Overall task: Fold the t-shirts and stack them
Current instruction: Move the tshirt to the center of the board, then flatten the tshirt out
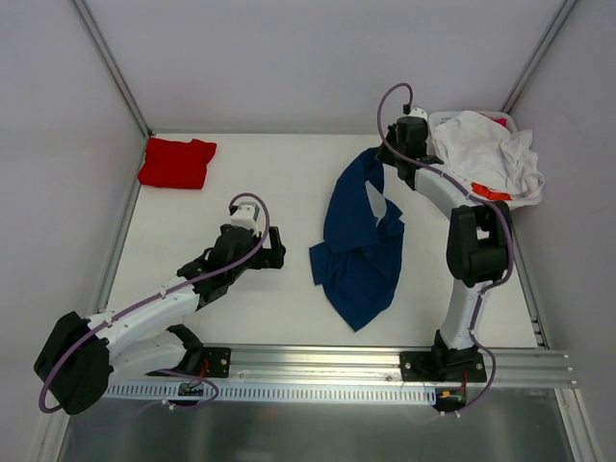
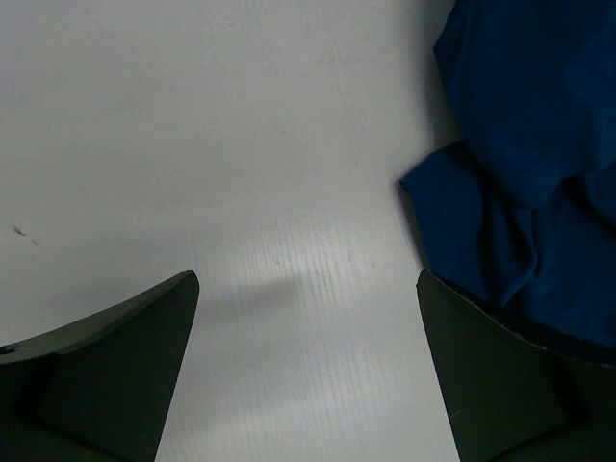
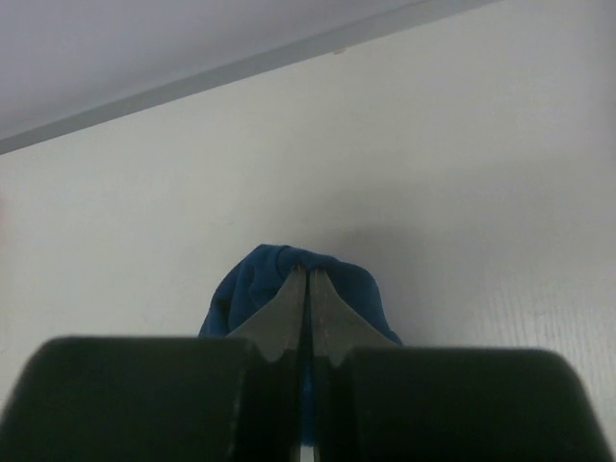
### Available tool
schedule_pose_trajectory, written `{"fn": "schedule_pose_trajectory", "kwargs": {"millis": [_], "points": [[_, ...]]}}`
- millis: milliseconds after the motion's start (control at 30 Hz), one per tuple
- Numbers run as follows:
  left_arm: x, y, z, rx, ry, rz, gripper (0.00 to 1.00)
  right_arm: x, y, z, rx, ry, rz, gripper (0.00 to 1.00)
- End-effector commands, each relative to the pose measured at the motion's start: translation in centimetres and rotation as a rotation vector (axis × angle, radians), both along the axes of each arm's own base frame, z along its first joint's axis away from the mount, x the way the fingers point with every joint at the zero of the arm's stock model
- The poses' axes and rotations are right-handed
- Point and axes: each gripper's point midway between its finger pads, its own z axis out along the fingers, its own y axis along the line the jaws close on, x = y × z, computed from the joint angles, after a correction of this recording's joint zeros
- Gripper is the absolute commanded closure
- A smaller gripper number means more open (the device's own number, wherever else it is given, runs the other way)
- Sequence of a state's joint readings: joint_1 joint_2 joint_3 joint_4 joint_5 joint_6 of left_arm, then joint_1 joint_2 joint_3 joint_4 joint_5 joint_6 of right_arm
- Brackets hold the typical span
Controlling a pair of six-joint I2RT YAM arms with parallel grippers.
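Gripping far tip of crumpled navy blue cloth t-shirt (image 1: 361, 245) in clenched right tool (image 3: 308, 274); trailing nearward, ending right of released left tool (image 2: 303, 279).

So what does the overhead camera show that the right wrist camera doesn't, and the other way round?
Only the overhead view shows the folded red t-shirt in the far left corner, the heap of white and orange t-shirts at the far right, and the left end effector, open beside the spread cloth.

Only the right wrist view shows, close up, the right end effector shut on a bunched fold of the navy t-shirt.

Both views show the navy t-shirt and the white table.
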State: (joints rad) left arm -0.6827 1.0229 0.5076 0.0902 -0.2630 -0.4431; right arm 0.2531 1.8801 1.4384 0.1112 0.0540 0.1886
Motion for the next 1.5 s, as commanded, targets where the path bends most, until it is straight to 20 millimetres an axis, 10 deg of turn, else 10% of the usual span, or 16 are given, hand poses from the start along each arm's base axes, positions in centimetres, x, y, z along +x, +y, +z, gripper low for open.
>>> {"fn": "schedule_pose_trajectory", "kwargs": {"millis": [0,267,433,767,1467], "points": [[-0.3,-0.4,-0.1,-0.009,0.005,0.004,0.02,3.5,-2.8,0.1,-0.051,0.008,-0.113,1.0],[-0.9,-1.2,-1.2,0.0,0.044,0.007,0.02,8.0,-5.1,-6.3,-0.074,0.188,-0.162,0.99],[-1.4,-3.4,-3.0,0.029,0.099,0.005,0.03,7.6,-6.3,-7.5,-0.078,0.215,-0.17,0.6],[-3.0,-11.0,-4.3,0.084,0.084,-0.076,0.04,5.8,-7.4,-7.0,-0.047,0.219,-0.147,0.6],[-4.3,-11.9,-5.9,0.019,0.154,-0.054,0.33,4.9,-8.2,-5.4,-0.016,0.196,-0.151,0.63]]}}
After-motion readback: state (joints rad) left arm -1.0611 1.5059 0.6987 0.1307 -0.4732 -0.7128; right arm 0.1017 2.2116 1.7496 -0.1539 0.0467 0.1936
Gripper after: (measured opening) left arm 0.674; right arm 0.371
